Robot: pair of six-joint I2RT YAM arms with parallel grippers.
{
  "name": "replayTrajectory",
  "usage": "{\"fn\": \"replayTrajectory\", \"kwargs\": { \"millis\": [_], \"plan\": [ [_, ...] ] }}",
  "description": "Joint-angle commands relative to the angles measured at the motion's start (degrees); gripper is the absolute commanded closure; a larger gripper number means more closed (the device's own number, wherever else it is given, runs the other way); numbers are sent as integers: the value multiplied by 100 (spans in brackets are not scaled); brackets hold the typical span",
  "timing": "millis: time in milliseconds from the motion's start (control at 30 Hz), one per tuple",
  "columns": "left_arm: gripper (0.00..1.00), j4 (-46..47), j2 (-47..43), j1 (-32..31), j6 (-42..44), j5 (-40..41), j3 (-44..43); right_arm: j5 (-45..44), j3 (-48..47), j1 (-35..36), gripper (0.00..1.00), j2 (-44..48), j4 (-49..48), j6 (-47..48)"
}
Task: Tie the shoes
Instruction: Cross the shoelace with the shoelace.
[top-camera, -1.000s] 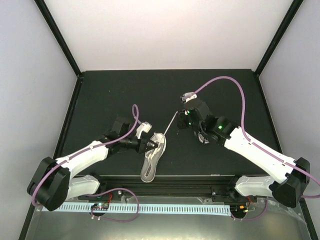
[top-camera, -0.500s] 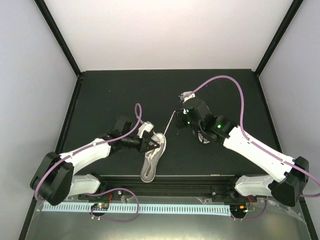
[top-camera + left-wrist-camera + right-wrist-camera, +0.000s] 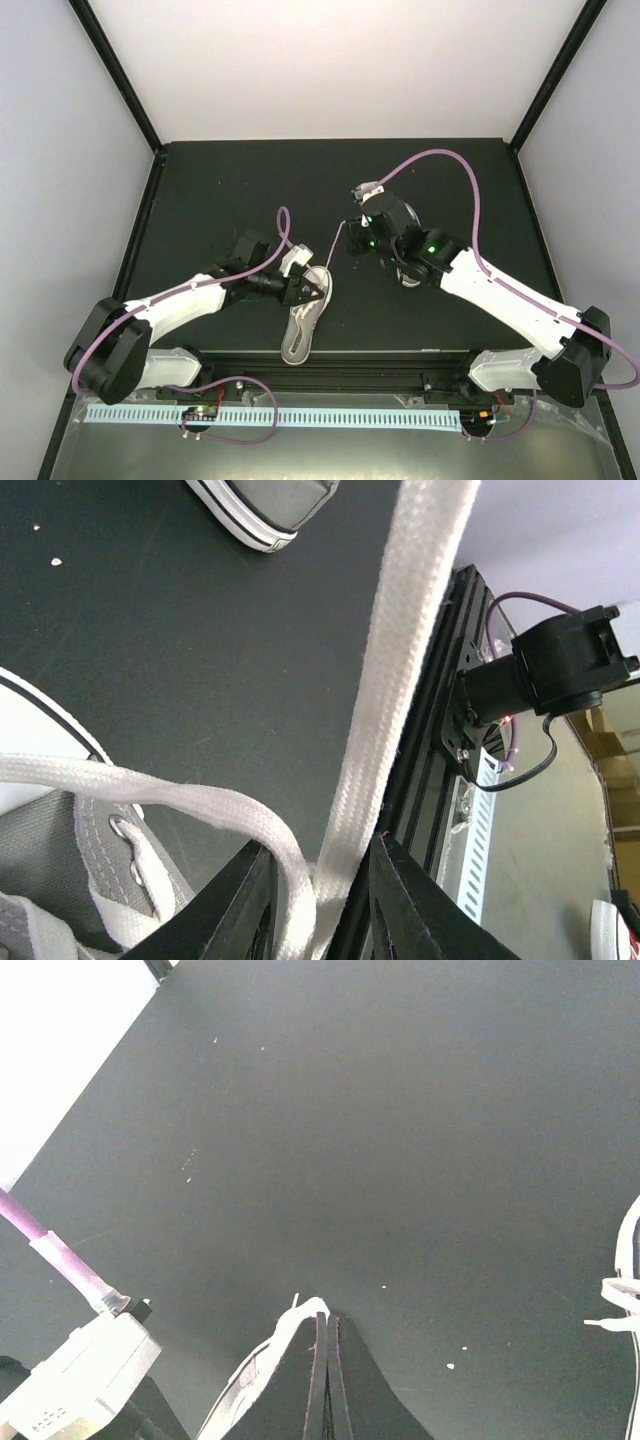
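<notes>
No knot yet: the right gripper (image 3: 325, 1322) pinches the lace (image 3: 400, 680) end taut, and the left gripper (image 3: 322, 850) seems clamped on it near the shoe (image 3: 300, 325).

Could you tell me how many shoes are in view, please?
2: one shoe lies at the left gripper; the other shoe sits mostly hidden under the right arm.

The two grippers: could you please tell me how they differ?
The left gripper sits at the shoe; the right gripper hangs farther back, off it. The left gripper pinches the lace partway along; the right gripper pinches a lace end. Both are shut on lace.
</notes>
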State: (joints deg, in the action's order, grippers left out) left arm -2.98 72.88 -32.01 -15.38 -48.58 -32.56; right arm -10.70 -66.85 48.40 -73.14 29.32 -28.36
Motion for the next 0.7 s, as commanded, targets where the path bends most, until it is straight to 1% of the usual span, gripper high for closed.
{"fn": "replayTrajectory", "kwargs": {
  "millis": [0, 67, 133, 300, 433, 500, 667],
  "plan": [
    [71, 145, 15, -74, 153, -208, -207, 76, -197, -13, 98, -92, -124, -10],
    [71, 145, 16, -90, 149, -212, -209, 78, -206, -21, 98, -112, -117, -15],
    [74, 148, 11, -96, 153, -177, -207, 90, -206, -17, 98, -112, -127, -18],
    [84, 82, -19, -97, 182, -32, -216, 196, -206, -17, 98, -159, -190, -35],
    [95, -44, -15, -103, 209, 189, -226, 439, -254, -18, 98, -294, -278, 14],
    [98, -63, -54, -96, 198, 322, -202, 657, -317, -11, 98, -407, -310, 73],
    [99, 86, -441, -97, 35, 657, 40, 1029, -537, -10, 98, -815, -497, 128]
  ]
}}
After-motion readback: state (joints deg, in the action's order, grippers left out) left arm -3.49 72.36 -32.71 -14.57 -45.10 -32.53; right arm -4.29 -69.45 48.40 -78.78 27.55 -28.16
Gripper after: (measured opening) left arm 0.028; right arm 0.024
